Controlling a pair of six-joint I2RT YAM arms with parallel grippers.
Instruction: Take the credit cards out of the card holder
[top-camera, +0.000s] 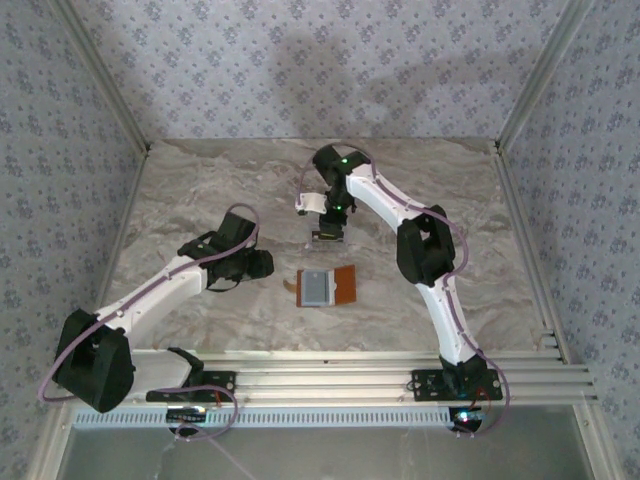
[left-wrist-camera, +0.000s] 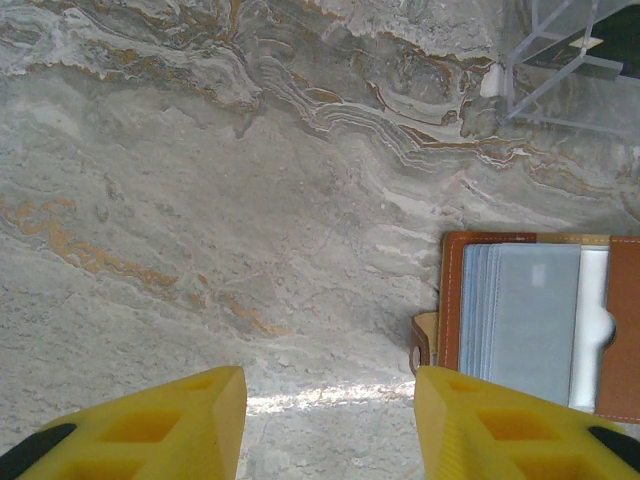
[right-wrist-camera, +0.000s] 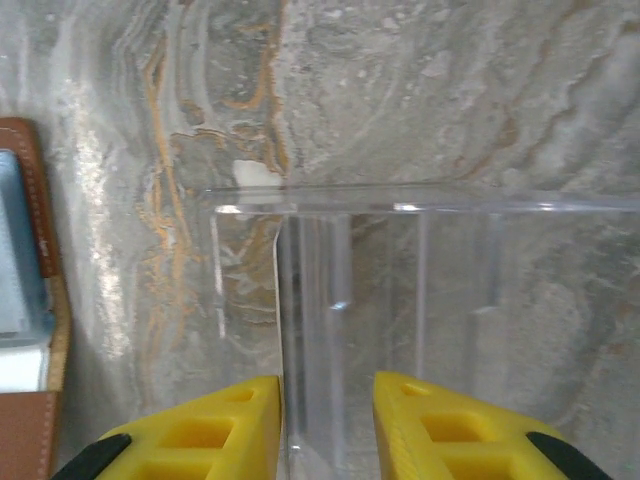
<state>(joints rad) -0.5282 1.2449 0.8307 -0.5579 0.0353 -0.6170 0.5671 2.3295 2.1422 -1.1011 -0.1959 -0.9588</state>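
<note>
Walls papered in a pale blue flower pattern (top-camera: 300, 60) close in a grey-and-tan marbled tabletop (top-camera: 200, 190). Two white-and-black robot arms reach over it. The left arm (top-camera: 150, 295) comes in from the near left corner and the right arm (top-camera: 440, 290) from the near right.

A clear acrylic stand (right-wrist-camera: 420, 280) sits on the marble under the right gripper (right-wrist-camera: 328, 385). That gripper's yellow fingers (right-wrist-camera: 230, 420) stand a narrow way apart, and an upright clear edge of the stand runs down into the gap. I cannot tell whether it touches them.

The left gripper (left-wrist-camera: 328, 385) hangs over bare marble with its yellow fingers (left-wrist-camera: 480, 420) wide apart and nothing between them.

The small orange-brown leather card holder (top-camera: 345, 285) lies opened flat near the table's middle, on the near side of the right gripper and just beside the left gripper's right-hand finger. The thin pale grey-blue credit cards (left-wrist-camera: 530, 320) are layered inside it.
</note>
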